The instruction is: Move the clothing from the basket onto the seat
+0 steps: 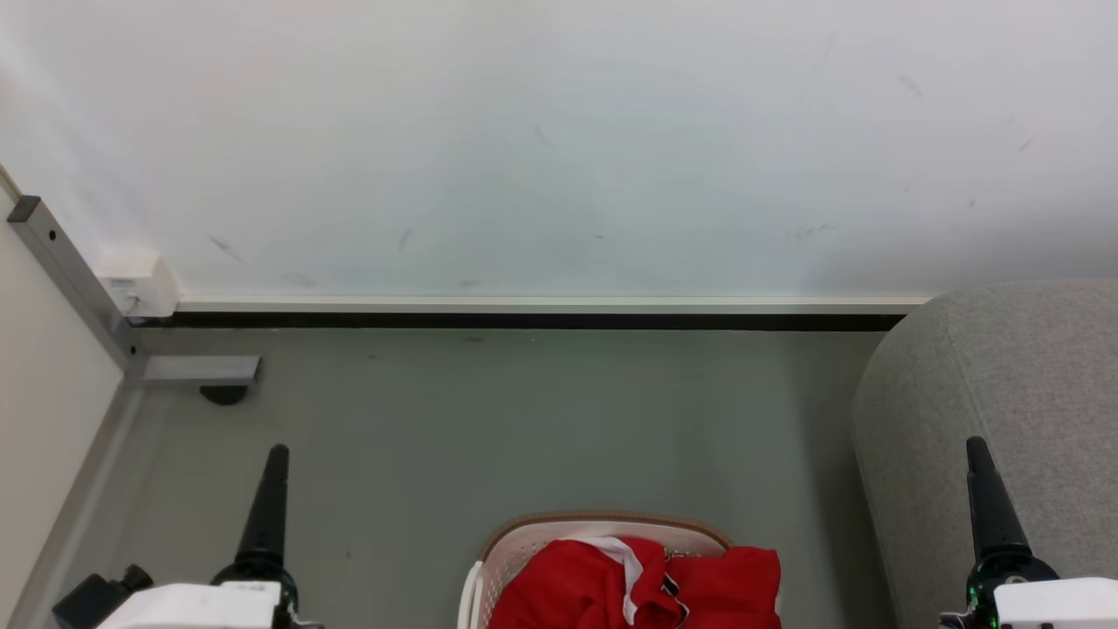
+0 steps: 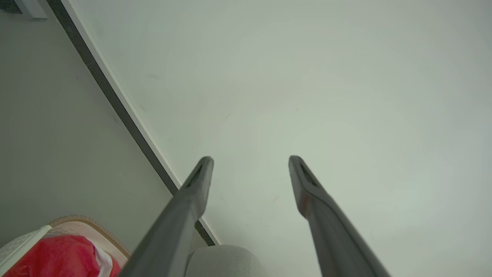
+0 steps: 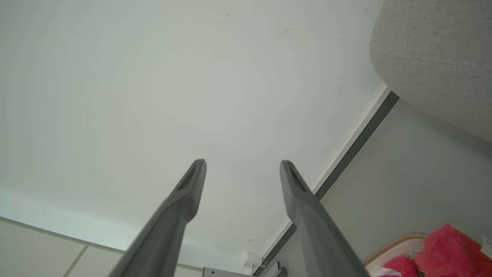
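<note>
The clothing [image 1: 603, 585] lies in the basket [image 1: 515, 549] on the floor [image 1: 489, 419], the sofa [image 1: 1004, 376] to its right, the wall [image 1: 559, 131] behind both.

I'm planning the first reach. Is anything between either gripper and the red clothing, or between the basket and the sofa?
Nothing visible does. The red clothing lies uncovered atop the basket; bare floor lies between it and the open left gripper, the open right gripper and the sofa on the right.

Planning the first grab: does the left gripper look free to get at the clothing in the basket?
Probably yes. The left gripper is open and holds nothing; the clothing lies heaped in the basket, uncovered, with just floor between them.
</note>
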Controlling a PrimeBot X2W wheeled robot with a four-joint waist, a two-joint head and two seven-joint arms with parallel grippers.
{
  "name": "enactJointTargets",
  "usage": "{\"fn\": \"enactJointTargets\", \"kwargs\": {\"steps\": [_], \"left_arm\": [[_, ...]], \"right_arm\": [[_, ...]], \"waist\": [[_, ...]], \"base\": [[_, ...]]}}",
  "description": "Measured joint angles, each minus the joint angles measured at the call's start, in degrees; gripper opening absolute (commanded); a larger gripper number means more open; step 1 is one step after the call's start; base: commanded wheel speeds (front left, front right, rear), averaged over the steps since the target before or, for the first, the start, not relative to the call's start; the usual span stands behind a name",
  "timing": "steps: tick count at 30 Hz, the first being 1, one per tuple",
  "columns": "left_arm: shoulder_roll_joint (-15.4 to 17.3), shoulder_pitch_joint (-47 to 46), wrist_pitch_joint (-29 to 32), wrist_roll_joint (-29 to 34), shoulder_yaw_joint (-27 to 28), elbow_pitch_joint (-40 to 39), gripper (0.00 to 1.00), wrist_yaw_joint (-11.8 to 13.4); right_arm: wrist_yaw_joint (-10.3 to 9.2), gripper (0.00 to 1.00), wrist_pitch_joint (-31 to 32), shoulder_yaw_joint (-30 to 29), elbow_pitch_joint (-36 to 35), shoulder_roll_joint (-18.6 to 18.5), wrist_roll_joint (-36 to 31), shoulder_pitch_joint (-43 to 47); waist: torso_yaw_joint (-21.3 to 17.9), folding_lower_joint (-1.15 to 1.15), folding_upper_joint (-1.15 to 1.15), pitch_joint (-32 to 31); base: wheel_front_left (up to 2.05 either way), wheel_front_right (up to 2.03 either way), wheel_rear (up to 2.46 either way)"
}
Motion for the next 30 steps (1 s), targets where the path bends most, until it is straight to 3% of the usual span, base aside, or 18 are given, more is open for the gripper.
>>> {"fn": "enactJointTargets", "kwargs": {"steps": [24,30], "left_arm": [[0.04,0.69,-4.79,29.89,-0.55,-1.21,1.00,-0.49],[0.93,1.36,-5.55,36.46,-1.83,-1.22,1.00,0.04]], "right_arm": [[0.00,1.00,-3.04,2.52,2.04,1.13,-35.37,0.59],[0.00,1.00,-3.70,2.69,2.50,1.43,-41.54,0.58]], "waist": [[-0.68,0.00,0.00,-0.56],[-1.01,0.00,0.00,-0.55]], "base": [[0.00,0.00,0.00],[0.00,0.00,0.00]]}}
